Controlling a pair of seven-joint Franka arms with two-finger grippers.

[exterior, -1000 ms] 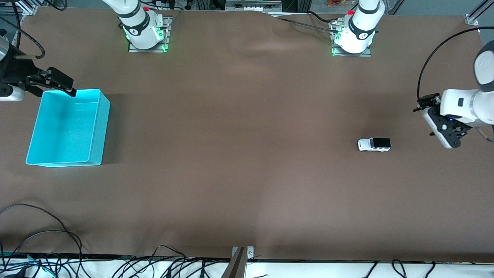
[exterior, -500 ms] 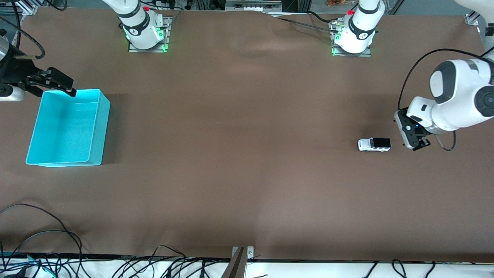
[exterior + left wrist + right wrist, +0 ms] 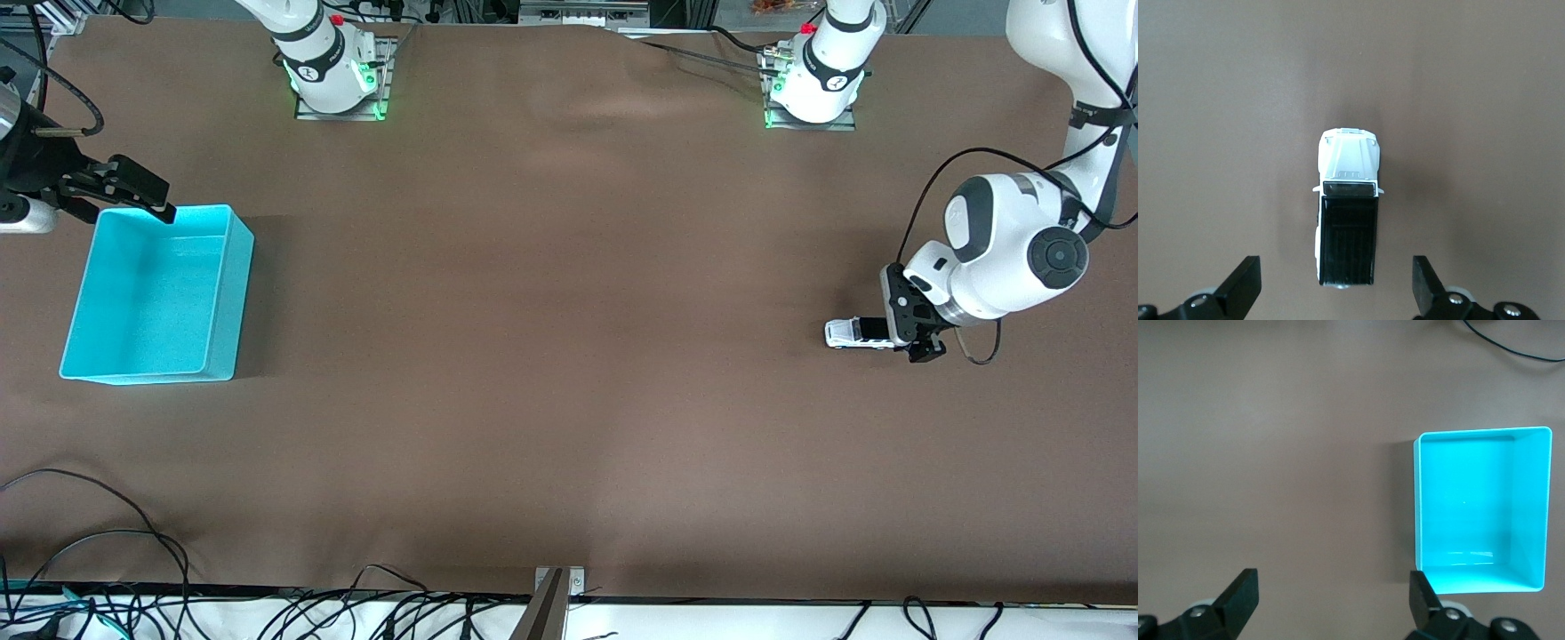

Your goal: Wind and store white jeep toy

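Observation:
The white jeep toy (image 3: 852, 332) stands on the brown table toward the left arm's end. In the left wrist view the white jeep toy (image 3: 1346, 213) shows its white hood and black rear roof. My left gripper (image 3: 916, 336) is open and hangs just over the jeep's black rear end; its fingers (image 3: 1241, 283) stand wide on either side, apart from the toy. My right gripper (image 3: 120, 188) is open and empty, waiting above the corner of the cyan bin (image 3: 222, 293) at the right arm's end. The cyan bin (image 3: 1425, 520) is empty in the right wrist view.
Black cables (image 3: 107, 533) lie along the table edge nearest the front camera. A metal bracket (image 3: 551, 591) sits at the middle of that edge. The two arm bases (image 3: 333, 76) stand at the table's top edge.
My left arm has swung in from the table's end and lowered its open gripper over the jeep's rear. The jeep, the bin and the right gripper have not moved.

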